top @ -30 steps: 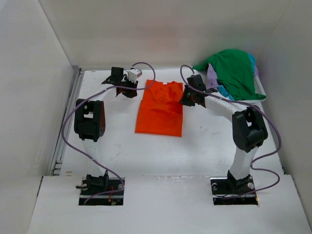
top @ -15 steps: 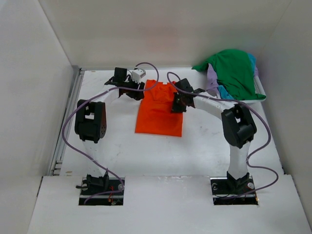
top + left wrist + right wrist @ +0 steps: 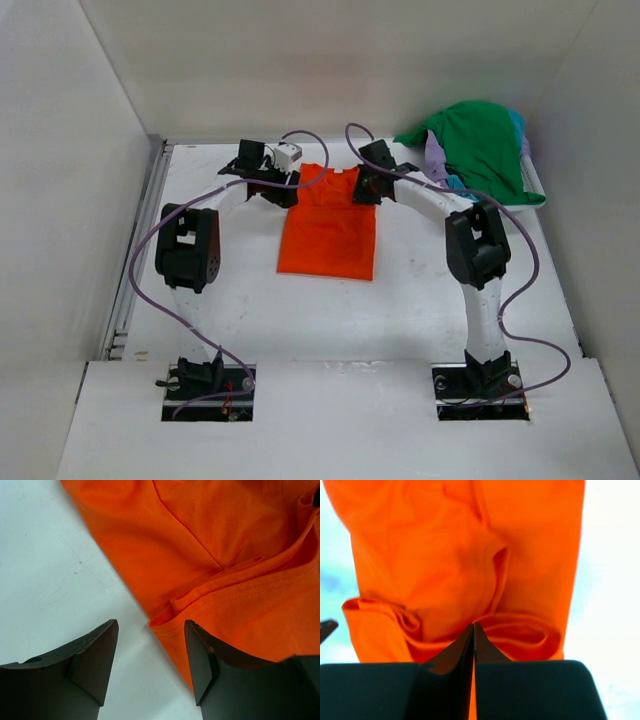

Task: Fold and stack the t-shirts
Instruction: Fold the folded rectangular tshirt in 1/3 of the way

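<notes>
A: 2 grippers, quick.
B: Right gripper (image 3: 473, 626) is pressed together, pinching a bunched fold at the collar end of the orange shirt (image 3: 328, 235). Left gripper (image 3: 150, 625) is spread, straddling the hem at the far-left corner, gripping nothing.
A: Shirt location?
B: Flat mid-table (image 3: 420, 290), looks narrowed.
A: Progress?
B: Early, I'd say: 1 part-folded, 0 stacked. Green shirt (image 3: 485, 145), teal shirt (image 3: 460, 186) and lavender shirt (image 3: 434, 155) are heaped far right.
</notes>
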Controlling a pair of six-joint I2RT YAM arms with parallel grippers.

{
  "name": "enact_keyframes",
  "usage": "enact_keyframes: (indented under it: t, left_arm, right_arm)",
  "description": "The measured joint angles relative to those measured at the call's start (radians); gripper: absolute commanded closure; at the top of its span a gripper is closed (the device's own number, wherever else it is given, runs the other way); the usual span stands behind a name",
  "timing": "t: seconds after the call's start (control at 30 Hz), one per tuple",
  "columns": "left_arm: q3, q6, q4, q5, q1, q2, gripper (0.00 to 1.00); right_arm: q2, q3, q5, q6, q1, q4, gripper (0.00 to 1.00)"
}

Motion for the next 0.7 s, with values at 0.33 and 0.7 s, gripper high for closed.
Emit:
enact_keyframes:
  t: [0.33, 0.7]
  left_arm:
    - [0.0, 0.0, -0.002, -0.029, -0.013, 0.001, 0.46]
    - [0.0, 0.008, -0.021, -0.059, -0.025, 0.073, 0.72]
  right_arm:
    - [-0.069, -0.116, 0.05, -0.024, -0.027, 0.02, 0.87]
    - [-0.364, -0.418, 0.081, 0.005, -0.027, 0.082, 0.72]
